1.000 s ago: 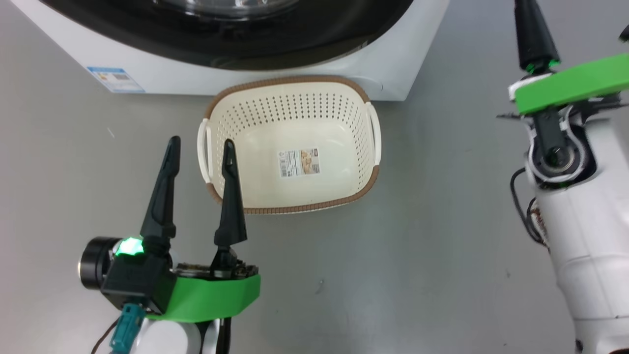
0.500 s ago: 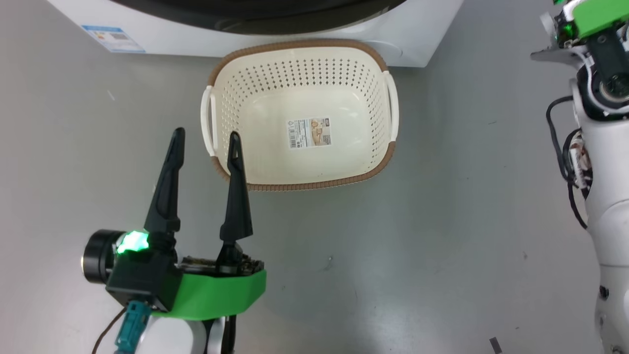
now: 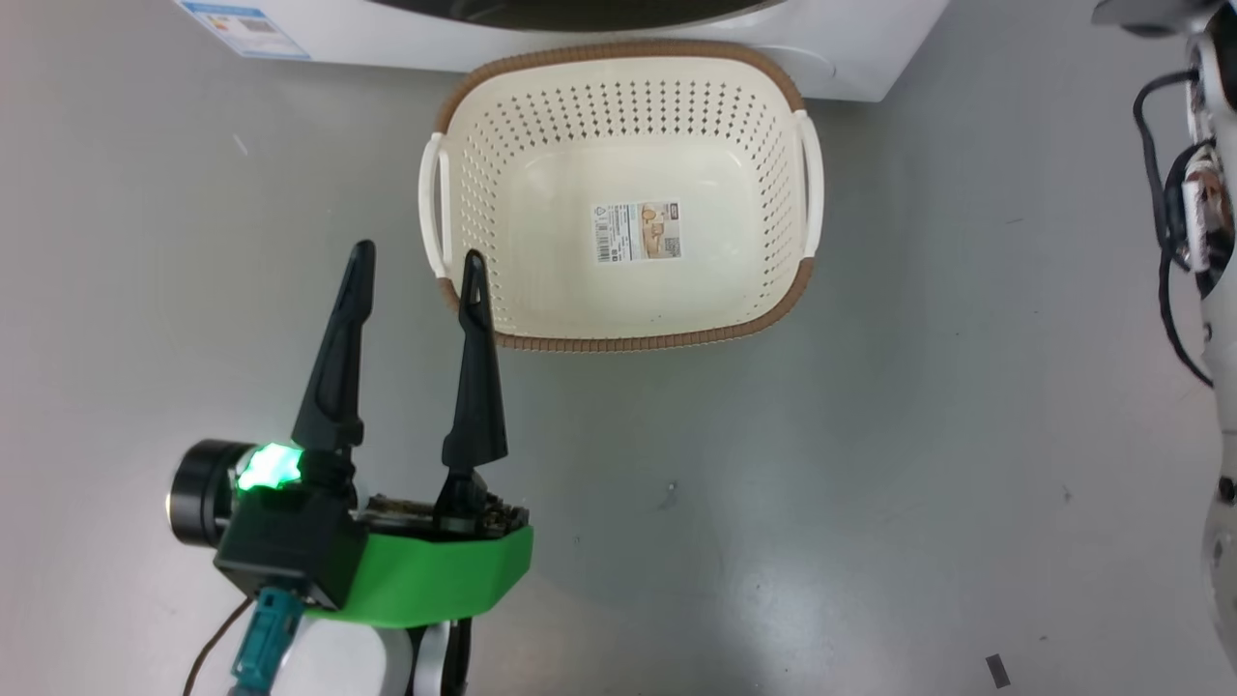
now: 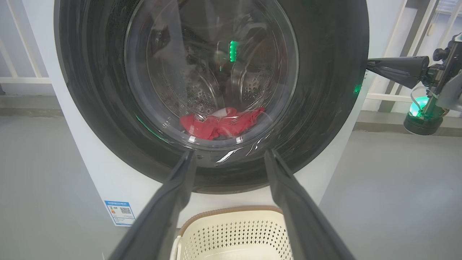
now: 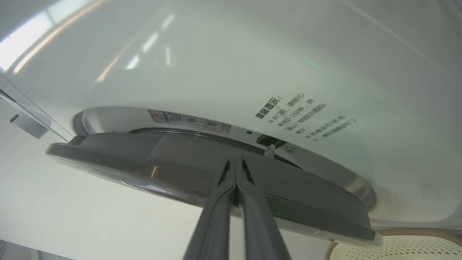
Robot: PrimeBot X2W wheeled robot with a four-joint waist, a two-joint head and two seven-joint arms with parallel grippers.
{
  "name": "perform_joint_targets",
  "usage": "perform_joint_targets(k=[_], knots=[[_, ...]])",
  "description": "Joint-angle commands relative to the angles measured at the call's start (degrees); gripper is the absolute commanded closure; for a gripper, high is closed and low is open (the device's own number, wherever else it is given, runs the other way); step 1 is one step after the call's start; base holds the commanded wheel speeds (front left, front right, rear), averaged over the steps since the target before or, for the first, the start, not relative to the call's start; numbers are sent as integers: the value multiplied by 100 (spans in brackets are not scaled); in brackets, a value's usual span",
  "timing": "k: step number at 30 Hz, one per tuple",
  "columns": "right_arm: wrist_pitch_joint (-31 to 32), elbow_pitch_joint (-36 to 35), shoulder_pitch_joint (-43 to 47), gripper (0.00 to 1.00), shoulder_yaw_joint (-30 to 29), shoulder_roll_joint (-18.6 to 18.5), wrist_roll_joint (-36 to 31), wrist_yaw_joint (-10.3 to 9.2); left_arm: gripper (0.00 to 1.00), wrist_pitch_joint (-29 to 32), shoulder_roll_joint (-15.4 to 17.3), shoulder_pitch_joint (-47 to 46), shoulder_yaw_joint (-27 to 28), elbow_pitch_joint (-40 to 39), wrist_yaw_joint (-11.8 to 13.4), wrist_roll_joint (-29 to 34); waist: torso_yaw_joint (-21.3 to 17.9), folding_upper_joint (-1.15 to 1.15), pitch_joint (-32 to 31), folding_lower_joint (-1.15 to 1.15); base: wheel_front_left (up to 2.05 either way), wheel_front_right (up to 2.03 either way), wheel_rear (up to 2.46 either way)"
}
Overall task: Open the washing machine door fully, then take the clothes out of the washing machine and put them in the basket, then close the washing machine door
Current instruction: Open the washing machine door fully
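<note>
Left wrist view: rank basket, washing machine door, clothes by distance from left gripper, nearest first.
From the left gripper:
1. washing machine door, straight ahead.
2. basket, well below it.
3. clothes, behind the door's glass, low in the drum.

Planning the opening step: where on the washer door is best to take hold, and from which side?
The door's rim on the latch side, where the right gripper points, jaws shut. There the rim stands slightly off the washer front, leaving a gap to hook behind; the bulging glass offers no hold. Come in from the robot's right, probably.
</note>
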Motion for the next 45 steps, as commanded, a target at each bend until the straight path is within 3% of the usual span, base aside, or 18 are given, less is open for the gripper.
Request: perform_joint_targets(k=[1,22,45], knots=[[48,-83,-198,100,25,54,-21,3,0,-28,64,-52,129,-182,45,15,44,0,53,0,0,0,0],[617,746,-884,100,186,5,-168,3,0,-28,64,-43,178,-184,152,8,291,0,181,0,0,0,0],[1216,244,-128,100,394,93,-105,3,0,-28,64,90,353,14,93,38,214,0,-378,0,0,0,0]])
